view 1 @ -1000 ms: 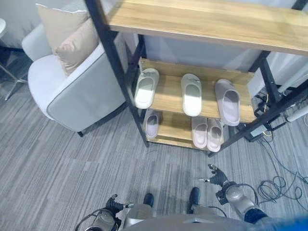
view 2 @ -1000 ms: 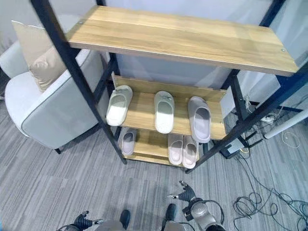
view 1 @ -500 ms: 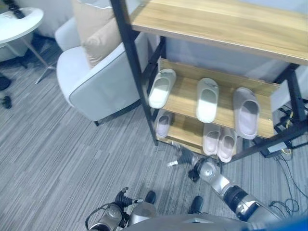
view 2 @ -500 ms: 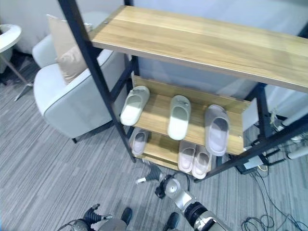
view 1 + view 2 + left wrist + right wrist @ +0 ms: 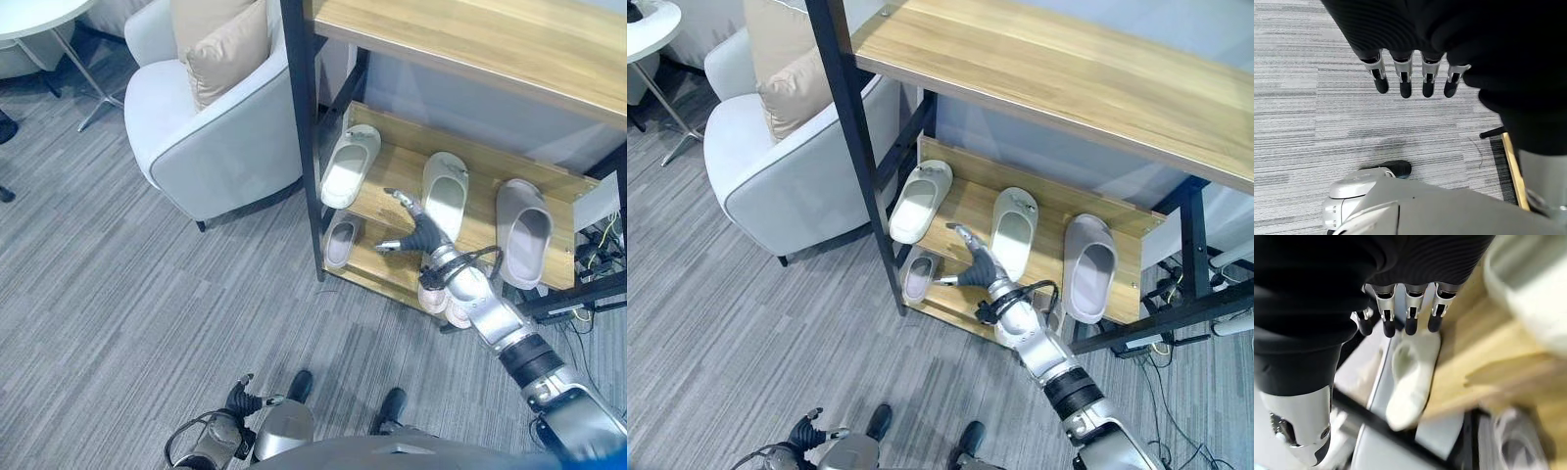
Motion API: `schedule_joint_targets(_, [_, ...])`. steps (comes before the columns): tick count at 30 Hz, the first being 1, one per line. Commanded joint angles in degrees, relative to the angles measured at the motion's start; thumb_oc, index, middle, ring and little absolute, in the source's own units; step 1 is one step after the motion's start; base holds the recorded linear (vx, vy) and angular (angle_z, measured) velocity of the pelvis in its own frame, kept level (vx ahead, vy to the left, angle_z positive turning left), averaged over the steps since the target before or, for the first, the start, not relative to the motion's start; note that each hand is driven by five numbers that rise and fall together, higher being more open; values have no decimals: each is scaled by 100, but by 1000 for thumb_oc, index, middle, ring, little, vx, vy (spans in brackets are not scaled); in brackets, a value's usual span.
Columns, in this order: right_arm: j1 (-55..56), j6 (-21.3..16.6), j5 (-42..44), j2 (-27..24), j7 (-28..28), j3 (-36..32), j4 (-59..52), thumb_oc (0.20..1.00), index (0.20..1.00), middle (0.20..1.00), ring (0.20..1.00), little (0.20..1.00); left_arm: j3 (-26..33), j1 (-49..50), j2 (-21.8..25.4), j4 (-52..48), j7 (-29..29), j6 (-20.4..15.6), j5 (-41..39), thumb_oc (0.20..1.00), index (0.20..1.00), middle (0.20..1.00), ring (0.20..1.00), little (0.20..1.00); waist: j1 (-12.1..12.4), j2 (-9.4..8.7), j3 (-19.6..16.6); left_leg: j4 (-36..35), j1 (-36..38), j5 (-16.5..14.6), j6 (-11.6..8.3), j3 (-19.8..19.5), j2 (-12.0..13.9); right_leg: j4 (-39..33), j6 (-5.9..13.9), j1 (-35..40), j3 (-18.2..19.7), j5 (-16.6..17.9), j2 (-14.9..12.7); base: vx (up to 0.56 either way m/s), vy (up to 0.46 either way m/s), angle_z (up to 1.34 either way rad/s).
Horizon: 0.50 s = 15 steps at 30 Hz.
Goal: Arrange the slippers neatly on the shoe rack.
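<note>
Right hand (image 5: 416, 231) stretched forward over middle shelf (image 5: 392, 191) of shoe rack (image 5: 1038, 69), between two pale slippers (image 5: 349, 166) (image 5: 444, 194). Third slipper (image 5: 520, 231) at right end; more on bottom shelf. Grey carpet (image 5: 127, 294), white armchair (image 5: 211, 137) beside rack. Fingers spread, grasping nothing. Left hand (image 5: 1410, 73) low (fingers straight, empty).

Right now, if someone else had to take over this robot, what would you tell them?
Right hand: open, empty, reaching in at the rack, in front of the middle shelf between the left slipper and the middle slipper.
Left hand: open, empty, low over the carpet.
Middle shelf: three slippers apart, the left one angled, the third at the right. Bottom shelf: one slipper at the left, more partly hidden behind the right arm.
Done: all visible slippers are on the rack.
Left: probably straighten and pair them.
</note>
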Motion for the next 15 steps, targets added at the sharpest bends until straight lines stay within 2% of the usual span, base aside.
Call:
schedule_joint_targets(1, [-290, -211, -441, -244, -563, -96, -97, 1000, 1000, 1000, 1000, 1000, -100, -60, -150, 418, -17, 2, 123, 1000, 1000, 1000, 1000, 1000, 230, 0, 11, 6, -253, -89, 90, -382, -139, 276, 547, 453, 103, -523, -207, 0, 0, 0])
schedule_joint_targets(5, [-638, 15, -821, -772, -1328, -680, 563, 1000, 1000, 1000, 1000, 1000, -202, -95, -146, 349, 23, -72, 101, 1000, 1000, 1000, 1000, 1000, 321, 16, 68, -93, -422, 34, 52, -482, -174, 167, 581, 358, 3, -447, -218, 5, 13, 3])
schedule_joint_targets(8, [-840, 91, -728, -868, -1556, -814, 890, 1000, 1000, 1000, 1000, 1000, -273, -152, -174, 351, 46, -89, 47, 1000, 1000, 1000, 1000, 1000, 345, 37, 96, -127, -532, 89, 39, -502, -201, 93, 601, 292, -18, -384, -232, -6, 26, 13])
schedule_joint_targets(11, [-1144, 283, -965, -1232, -2014, -940, 1382, 1000, 1000, 1000, 1000, 1000, -364, -231, -244, 352, 104, -133, -2, 1000, 1000, 1000, 1000, 1000, 345, 78, 127, -190, -755, 186, -5, -533, -262, 39, 642, 130, -95, -315, -269, 6, 36, 15])
schedule_joint_targets(15, [-1355, 409, -870, -1353, -2274, -1026, 1883, 1000, 1000, 1000, 1000, 1000, -363, -271, -278, 401, 197, -152, -95, 1000, 1000, 1000, 1000, 1000, 339, 113, 149, -191, -861, 202, -20, -492, -276, 39, 671, 6, -63, -281, -306, 26, 19, 1])
